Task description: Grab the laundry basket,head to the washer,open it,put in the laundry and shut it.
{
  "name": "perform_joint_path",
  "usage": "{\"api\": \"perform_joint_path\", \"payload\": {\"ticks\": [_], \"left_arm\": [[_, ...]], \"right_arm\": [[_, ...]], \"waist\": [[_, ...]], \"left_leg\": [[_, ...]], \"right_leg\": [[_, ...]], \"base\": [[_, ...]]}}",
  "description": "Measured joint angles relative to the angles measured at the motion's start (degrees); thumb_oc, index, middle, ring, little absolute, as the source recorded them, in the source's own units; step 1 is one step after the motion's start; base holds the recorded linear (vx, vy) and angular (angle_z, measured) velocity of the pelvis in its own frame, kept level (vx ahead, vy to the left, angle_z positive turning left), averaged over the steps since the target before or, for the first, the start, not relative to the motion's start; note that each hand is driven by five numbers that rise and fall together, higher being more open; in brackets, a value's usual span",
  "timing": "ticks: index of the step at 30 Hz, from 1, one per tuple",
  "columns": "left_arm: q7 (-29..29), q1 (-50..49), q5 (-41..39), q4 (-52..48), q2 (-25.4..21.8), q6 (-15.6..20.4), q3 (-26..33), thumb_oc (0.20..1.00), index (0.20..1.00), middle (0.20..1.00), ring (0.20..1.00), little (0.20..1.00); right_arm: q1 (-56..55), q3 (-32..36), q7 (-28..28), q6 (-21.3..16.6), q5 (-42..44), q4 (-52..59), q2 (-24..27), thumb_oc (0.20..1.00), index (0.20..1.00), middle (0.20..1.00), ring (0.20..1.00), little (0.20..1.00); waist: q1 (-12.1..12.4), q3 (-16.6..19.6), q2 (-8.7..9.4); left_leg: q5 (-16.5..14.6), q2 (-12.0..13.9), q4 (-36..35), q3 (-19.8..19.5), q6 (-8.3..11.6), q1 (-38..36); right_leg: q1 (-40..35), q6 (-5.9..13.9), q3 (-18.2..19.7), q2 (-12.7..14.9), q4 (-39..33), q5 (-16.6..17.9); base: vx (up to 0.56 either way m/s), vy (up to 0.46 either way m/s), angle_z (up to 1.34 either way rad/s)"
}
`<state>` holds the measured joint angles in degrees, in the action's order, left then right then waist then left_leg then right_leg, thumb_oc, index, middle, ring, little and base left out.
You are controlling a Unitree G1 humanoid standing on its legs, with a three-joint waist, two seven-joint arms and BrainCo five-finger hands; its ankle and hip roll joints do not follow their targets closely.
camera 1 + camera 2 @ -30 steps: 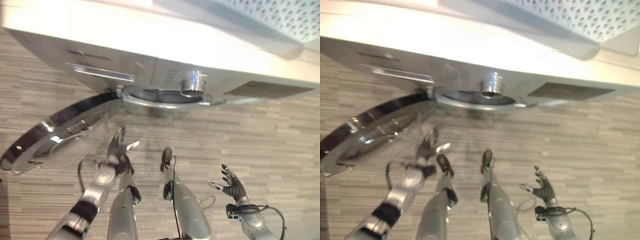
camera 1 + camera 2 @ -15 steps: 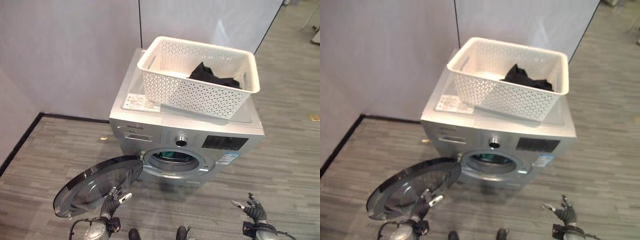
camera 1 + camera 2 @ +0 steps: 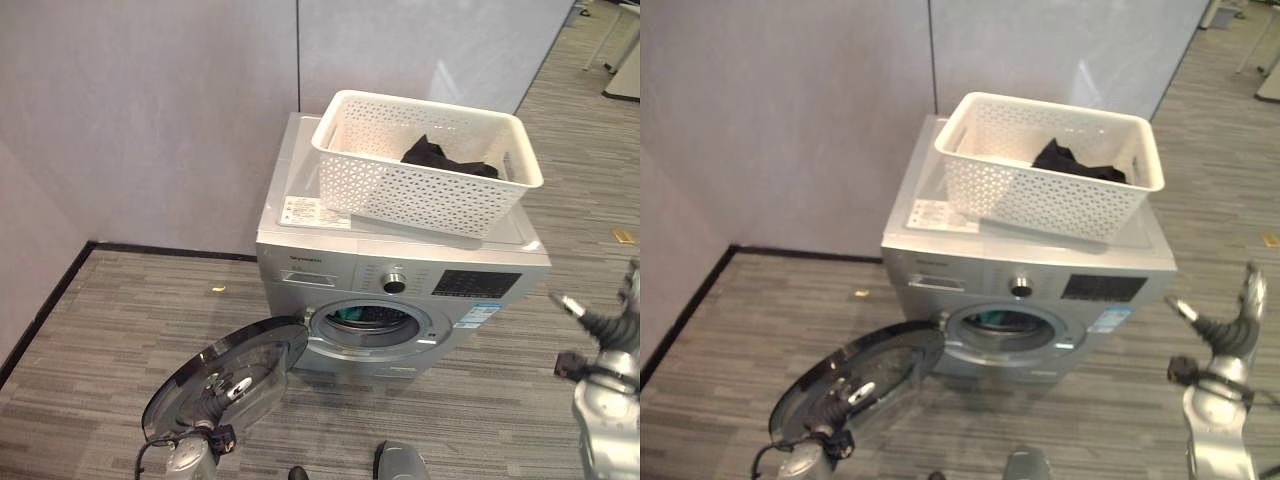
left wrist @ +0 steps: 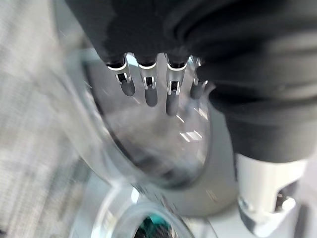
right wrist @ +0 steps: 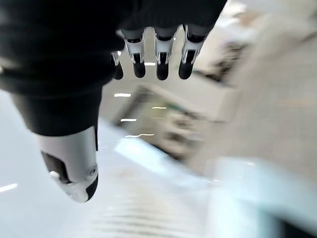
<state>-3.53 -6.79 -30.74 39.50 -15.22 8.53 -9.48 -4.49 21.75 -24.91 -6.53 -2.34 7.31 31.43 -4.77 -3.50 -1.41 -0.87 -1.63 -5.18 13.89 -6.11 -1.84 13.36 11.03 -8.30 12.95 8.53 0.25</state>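
The soft, light dark laundry (image 3: 447,157) in the white perforated plastic basket (image 3: 425,190) should bunch easily from above; both the left robot hand (image 4: 148,89) and right robot hand (image 5: 157,59) hang open, empty.

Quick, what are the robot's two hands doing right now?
Left hand: open, fingers straight, by the round glass washer door.
Right hand: open, holding nothing.

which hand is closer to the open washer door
The left hand, low in front of the swung-open washer door. The right hand is raised far off to the washer's other side, holding nothing.
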Motion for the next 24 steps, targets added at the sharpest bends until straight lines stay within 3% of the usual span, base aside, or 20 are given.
{"api": "perform_joint_path", "payload": {"ticks": [2,3,4,6,7,10,11,15,17,19,22,24], "left_arm": [[0.1,0.6,1.7,0.1,0.3,-0.1,-0.5,1.0,1.0,1.0,1.0,1.0],[0.1,0.6,2.1,0.1,0.2,-0.1,-0.4,1.0,1.0,1.0,1.0,1.0],[0.2,0.8,2.4,0.3,0.0,-0.2,-0.7,1.0,1.0,1.0,1.0,1.0],[0.3,0.7,3.3,0.3,-0.3,-0.7,-0.7,1.0,1.0,1.0,1.0,1.0],[0.4,0.7,4.6,0.2,-0.8,-0.9,-1.2,1.0,1.0,1.0,1.0,1.0],[0.8,0.7,4.9,0.3,0.3,-1.1,-1.7,1.0,1.0,1.0,1.0,1.0],[1.7,1.0,4.9,0.3,0.9,-1.2,-1.9,1.0,1.0,1.0,1.0,1.0],[2.6,1.5,4.8,0.3,2.0,-1.3,-2.1,1.0,1.0,1.0,1.0,1.0],[2.7,1.4,4.7,0.4,1.9,-1.4,-2.0,1.0,1.0,1.0,1.0,1.0],[2.9,1.6,4.5,0.4,1.7,-1.6,-2.0,1.0,1.0,1.0,1.0,1.0],[5.0,0.7,4.0,0.4,1.6,-1.6,-2.0,1.0,1.0,1.0,1.0,1.0],[5.9,0.5,3.6,0.4,1.6,-1.6,-2.7,1.0,1.0,1.0,1.0,1.0]], "right_arm": [[3.6,1.8,-0.2,-1.0,-2.1,4.1,3.6,1.0,1.0,1.0,1.0,1.0],[5.1,1.8,-0.4,-1.7,-3.0,4.2,5.0,1.0,1.0,1.0,1.0,1.0],[5.6,1.8,-0.4,-2.1,-3.1,4.3,8.9,1.0,1.0,1.0,1.0,1.0],[7.1,1.8,0.1,-1.6,-3.0,4.6,11.3,1.0,1.0,1.0,1.0,1.0],[7.7,1.6,0.7,-2.0,-3.3,4.8,16.4,1.0,1.0,1.0,1.0,1.0],[9.6,1.6,2.5,-2.2,-4.2,2.8,23.2,1.0,1.0,1.0,1.0,1.0],[9.6,1.5,4.5,-1.2,-4.1,0.0,28.0,1.0,1.0,1.0,1.0,1.0],[8.6,1.9,9.9,-0.6,1.0,-2.7,33.1,1.0,1.0,1.0,1.0,1.0],[3.9,2.0,14.3,-0.5,5.2,-2.8,39.5,1.0,1.0,1.0,1.0,1.0],[2.3,3.6,17.6,-0.5,8.6,-3.3,40.9,1.0,1.0,1.0,1.0,1.0],[-4.1,3.9,27.5,0.4,17.5,-8.5,55.8,1.0,1.0,1.0,1.0,1.0],[-1.7,1.8,31.1,0.6,20.8,-11.6,57.4,1.0,1.0,1.0,1.0,1.0]], "waist": [[-0.3,0.3,0.44],[0.3,0.7,1.12],[0.9,1.0,2.5],[0.8,0.9,4.45],[1.5,1.9,6.55],[2.2,2.1,5.27],[1.5,2.1,4.74],[0.3,1.8,5.74],[-0.5,1.9,6.49],[-2.0,1.8,7.74],[-3.4,2.3,8.43],[-4.0,2.9,9.39]], "left_leg": [[0.2,0.0,0.0,-2.9,0.29,-0.1],[0.2,0.0,0.0,-4.3,0.46,-0.3],[-0.2,-0.2,0.0,-6.9,1.49,-1.4],[-0.7,-0.6,0.0,-10.6,3.01,-3.3],[-1.5,-1.5,-0.1,-12.1,4.48,-4.2],[-1.5,1.3,-0.1,-13.9,6.35,-3.7],[-1.2,3.1,-0.1,-15.5,7.63,-3.0],[-1.2,5.5,-0.4,-16.5,9.44,-2.9],[-1.2,6.0,-0.4,-16.6,9.74,-2.2],[-1.2,6.6,-0.4,-16.4,10.18,-2.1],[-1.3,7.3,-0.4,-16.1,10.44,-1.7],[-1.3,7.6,-0.4,-16.1,10.52,-1.4]], "right_leg": [[-2.8,0.29,3.3,0.0,-10.3,3.8],[-2.7,0.34,3.3,0.2,-11.2,5.7],[-4.4,0.13,3.2,0.2,-12.8,10.5],[-8.7,0.32,2.1,0.1,-13.5,12.3],[-11.3,-0.48,0.0,0.7,-13.2,9.8],[-11.7,-1.6,-2.0,-1.6,-13.2,8.5],[-12.0,-2.38,-4.4,-3.1,-13.4,8.1],[-12.7,-3.74,-6.2,-5.2,-13.6,7.1],[-12.4,-4.28,-6.2,-5.7,-13.5,6.4],[-12.0,-4.39,-6.2,-6.4,-13.5,6.4],[-11.3,-4.62,-5.5,-7.0,-13.4,6.4],[-11.1,-4.94,-5.4,-7.4,-13.5,6.3]], "base": [[0.12,-0.095,0.76],[0.2,-0.177,1.17],[0.1,-0.097,0.97],[0.13,-0.162,1.05],[0.13,-0.159,0.8],[0.12,-0.161,0.46],[0.06,-0.107,0.52],[0.05,-0.12,0.21],[0.02,-0.084,0.0],[0.01,-0.08,-0.03],[0.01,-0.037,-0.12],[0.01,-0.018,-0.04]]}}
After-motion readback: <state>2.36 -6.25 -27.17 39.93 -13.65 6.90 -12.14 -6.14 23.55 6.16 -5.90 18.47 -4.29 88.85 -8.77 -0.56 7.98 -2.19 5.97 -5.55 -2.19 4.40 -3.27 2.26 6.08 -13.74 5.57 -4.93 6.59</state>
